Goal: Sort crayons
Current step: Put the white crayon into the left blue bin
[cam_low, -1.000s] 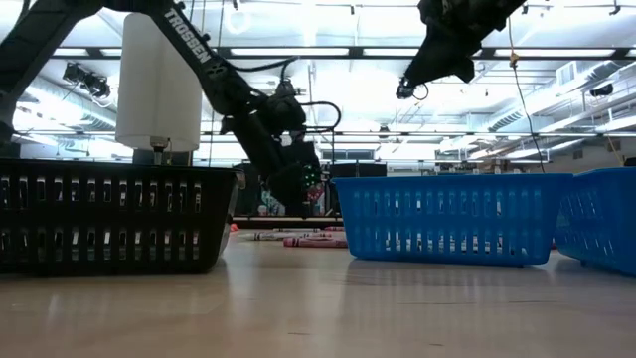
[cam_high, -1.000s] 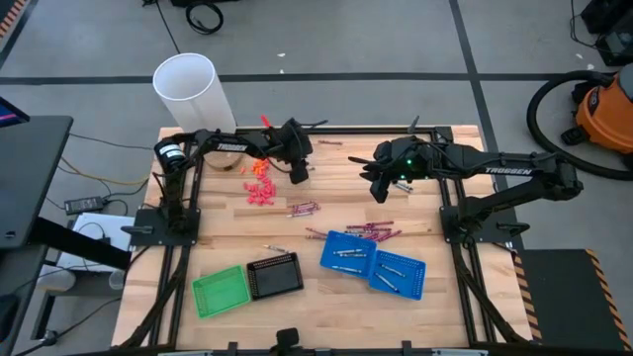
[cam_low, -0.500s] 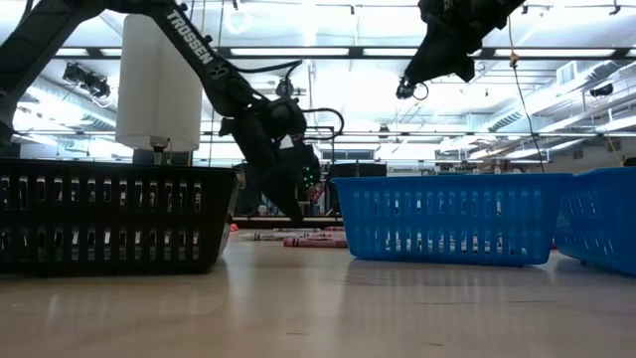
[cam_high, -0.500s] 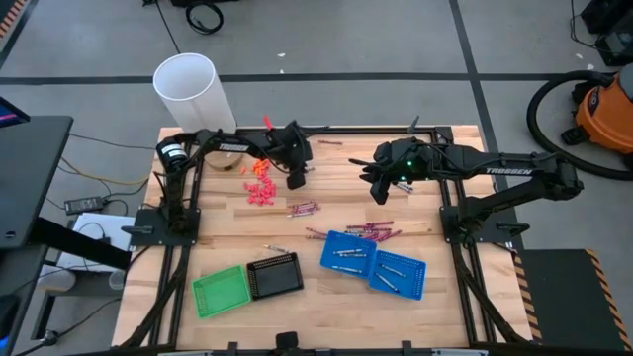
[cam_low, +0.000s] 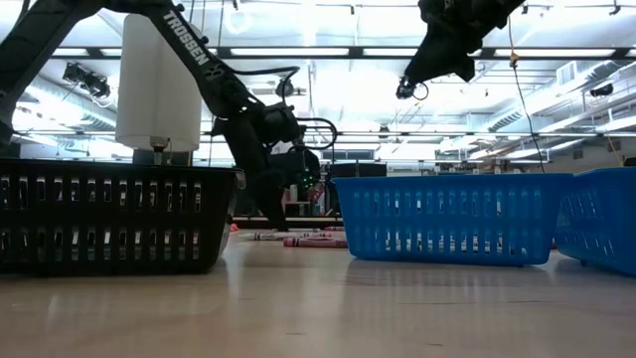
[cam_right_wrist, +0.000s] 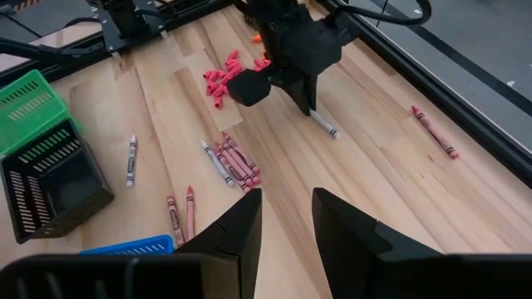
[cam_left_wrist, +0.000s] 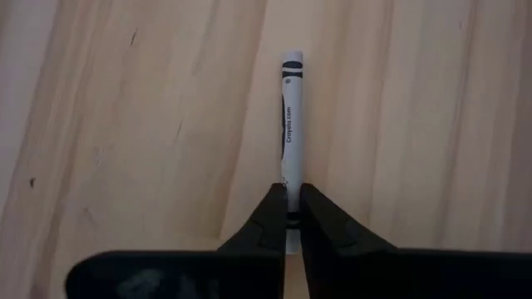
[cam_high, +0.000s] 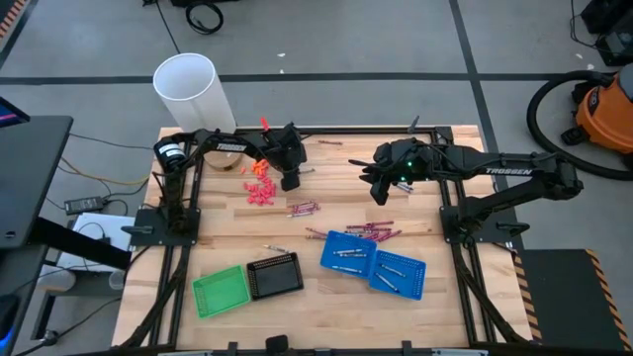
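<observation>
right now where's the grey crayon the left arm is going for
The grey crayon lies on the table's far side in the high view, just right of the orange-pink heap, its near end between the left gripper's jaws.

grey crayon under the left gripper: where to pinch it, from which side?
Pinch the grey crayon across its thin round shaft, coming down from above, since it lies flat on the table. The left gripper already does this at one end, fingers straddling the stick; a grip nearer mid-length would probably tilt less. The right gripper hangs open, apart.
</observation>
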### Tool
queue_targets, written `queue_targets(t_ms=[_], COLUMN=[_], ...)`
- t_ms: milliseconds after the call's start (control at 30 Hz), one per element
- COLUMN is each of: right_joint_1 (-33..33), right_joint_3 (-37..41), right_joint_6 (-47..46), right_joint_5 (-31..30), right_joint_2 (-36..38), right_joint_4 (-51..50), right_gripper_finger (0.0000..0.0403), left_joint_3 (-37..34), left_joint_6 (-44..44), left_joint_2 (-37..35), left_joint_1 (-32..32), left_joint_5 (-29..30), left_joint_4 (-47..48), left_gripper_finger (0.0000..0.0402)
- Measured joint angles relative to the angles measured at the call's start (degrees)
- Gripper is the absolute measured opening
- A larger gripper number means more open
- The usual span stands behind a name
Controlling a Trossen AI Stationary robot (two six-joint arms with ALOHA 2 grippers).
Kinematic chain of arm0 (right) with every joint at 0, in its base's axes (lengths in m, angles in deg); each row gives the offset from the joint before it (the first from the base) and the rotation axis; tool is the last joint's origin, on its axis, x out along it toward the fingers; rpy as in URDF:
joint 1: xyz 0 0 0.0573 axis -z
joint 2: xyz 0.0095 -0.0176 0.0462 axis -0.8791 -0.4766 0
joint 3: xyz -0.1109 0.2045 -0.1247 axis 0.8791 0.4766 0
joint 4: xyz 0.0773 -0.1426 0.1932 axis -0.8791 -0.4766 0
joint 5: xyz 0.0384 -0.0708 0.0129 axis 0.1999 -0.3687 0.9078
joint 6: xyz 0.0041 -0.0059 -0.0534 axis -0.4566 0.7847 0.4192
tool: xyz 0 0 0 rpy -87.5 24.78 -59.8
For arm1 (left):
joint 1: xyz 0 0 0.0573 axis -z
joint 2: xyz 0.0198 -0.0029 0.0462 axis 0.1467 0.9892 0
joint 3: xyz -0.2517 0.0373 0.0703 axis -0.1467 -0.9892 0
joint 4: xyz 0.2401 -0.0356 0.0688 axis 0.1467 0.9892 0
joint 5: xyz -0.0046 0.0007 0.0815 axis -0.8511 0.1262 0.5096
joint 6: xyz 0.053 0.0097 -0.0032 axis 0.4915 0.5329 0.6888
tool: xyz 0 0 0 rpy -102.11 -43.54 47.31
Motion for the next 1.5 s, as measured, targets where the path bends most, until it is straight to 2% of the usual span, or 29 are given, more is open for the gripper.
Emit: queue_targets(t_ms=[100, 200, 367, 500, 600, 767, 900, 1033, 1167, 1300, 1400, 1500], right_joint_1=[0.0, 0.0, 1.5, 4.3, 7.3, 12.0, 15.0, 15.9, 15.8, 15.7, 15.7, 15.7], right_joint_3=[0.0, 0.0, 0.0, -0.1, 1.2, 4.2, 5.7, 5.8, 5.8, 5.8, 5.8, 5.8], right_joint_6=[0.0, 0.1, 3.2, 7.5, 10.2, 10.2, 9.1, 9.0, 8.8, 7.8, 6.7, 6.5], right_joint_5=[0.0, 0.0, -1.7, -4.9, -4.6, -4.9, -4.4, -2.6, -0.6, -0.5, -1.9, -1.9], right_joint_2=[0.1, 1.0, 3.5, 4.3, 4.1, 4.0, 4.0, 3.9, 3.9, 3.9, 3.9, 3.9], right_joint_4=[0.0, -0.2, -1.5, -3.2, -2.9, -2.1, -1.9, -0.6, 1.6, 0.8, -0.1, 0.0], right_gripper_finger=[0.0116, 0.0116, 0.0116, 0.0116, 0.0116, 0.0116, 0.0116, 0.0116, 0.0116, 0.0116, 0.0116, 0.0116], left_joint_3=[0.4, 1.1, 2.7, 2.5, 3.2, 3.6, 3.7, 6.0, 11.8, 17.2, 18.5, 18.7], left_joint_6=[-2.6, -4.0, -6.5, -12.1, -14.8, -19.5, -24.8, -27.3, -27.5, -27.5, -27.5, -27.6], left_joint_2=[-0.3, -1.6, -6.1, -7.2, -7.8, -7.7, -6.5, -2.8, 2.7, 8.1, 9.1, 9.0], left_joint_1=[0.0, 0.7, 5.0, 11.4, 17.8, 27.6, 32.4, 34.4, 35.4, 35.5, 35.0, 34.7], left_joint_5=[-0.3, -3.6, -7.1, -7.3, -7.8, -6.7, -5.7, -5.2, -5.2, -8.9, -10.2, -10.2], left_joint_4=[0.1, 2.1, 0.0, -2.8, -4.2, -8.7, -11.7, -12.0, -11.1, -8.6, -8.6, -8.8], left_gripper_finger=[0.0016, 0.0016, 0.0016, 0.0016, 0.0016, 0.0016, 0.0016, 0.0016, 0.0016, 0.0019, 0.0042, 0.0084])
